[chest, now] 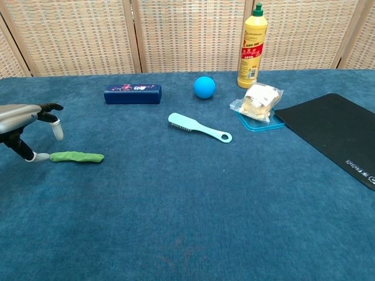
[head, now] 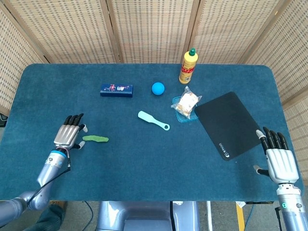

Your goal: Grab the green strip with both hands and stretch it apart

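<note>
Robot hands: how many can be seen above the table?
2. The left robot hand hovers beside the left end of the green strip; the right robot hand is at the table's near right edge.

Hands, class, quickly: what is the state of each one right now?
Left hand: open, fingers apart, holding nothing, just beside the green strip.
Right hand: open, fingers spread, holding nothing, near the table's edge.

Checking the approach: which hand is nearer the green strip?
Left. The left hand sits just beside the green strip at its left end; the right hand is far across the table.
</note>
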`<act>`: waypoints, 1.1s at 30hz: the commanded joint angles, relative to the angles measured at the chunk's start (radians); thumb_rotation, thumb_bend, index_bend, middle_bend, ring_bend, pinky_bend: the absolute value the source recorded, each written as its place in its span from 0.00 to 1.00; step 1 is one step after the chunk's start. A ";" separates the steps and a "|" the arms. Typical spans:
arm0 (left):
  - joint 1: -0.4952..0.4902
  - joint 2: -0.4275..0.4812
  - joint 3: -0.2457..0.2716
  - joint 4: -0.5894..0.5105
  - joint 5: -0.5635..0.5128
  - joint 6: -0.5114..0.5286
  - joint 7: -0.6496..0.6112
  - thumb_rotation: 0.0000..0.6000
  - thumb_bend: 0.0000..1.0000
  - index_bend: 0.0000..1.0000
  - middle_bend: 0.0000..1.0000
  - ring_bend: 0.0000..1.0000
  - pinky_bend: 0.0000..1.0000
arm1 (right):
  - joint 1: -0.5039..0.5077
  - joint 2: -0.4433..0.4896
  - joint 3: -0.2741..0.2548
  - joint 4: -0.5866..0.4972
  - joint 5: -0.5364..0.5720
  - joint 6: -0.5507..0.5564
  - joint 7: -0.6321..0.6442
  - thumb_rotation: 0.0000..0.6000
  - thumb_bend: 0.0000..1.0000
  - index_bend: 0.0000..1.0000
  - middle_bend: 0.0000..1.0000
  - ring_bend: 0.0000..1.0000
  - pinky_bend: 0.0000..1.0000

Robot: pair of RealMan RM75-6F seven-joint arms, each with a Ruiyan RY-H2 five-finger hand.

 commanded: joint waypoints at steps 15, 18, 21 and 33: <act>-0.034 -0.076 0.025 0.117 -0.015 -0.021 -0.045 1.00 0.37 0.46 0.00 0.00 0.00 | 0.010 0.002 -0.001 0.006 0.018 -0.015 0.010 1.00 0.00 0.00 0.00 0.00 0.00; -0.038 -0.082 0.029 0.127 -0.017 -0.025 -0.042 1.00 0.38 0.46 0.00 0.00 0.00 | 0.010 0.001 -0.002 0.006 0.018 -0.016 0.008 1.00 0.00 0.00 0.00 0.00 0.00; -0.040 -0.087 0.032 0.133 -0.018 -0.027 -0.044 1.00 0.38 0.47 0.00 0.00 0.00 | 0.011 0.000 -0.003 0.006 0.019 -0.016 0.008 1.00 0.00 0.00 0.00 0.00 0.00; -0.048 -0.099 0.038 0.148 -0.032 -0.031 -0.038 1.00 0.38 0.49 0.00 0.00 0.00 | 0.014 0.004 -0.004 0.008 0.023 -0.020 0.020 1.00 0.00 0.00 0.00 0.00 0.00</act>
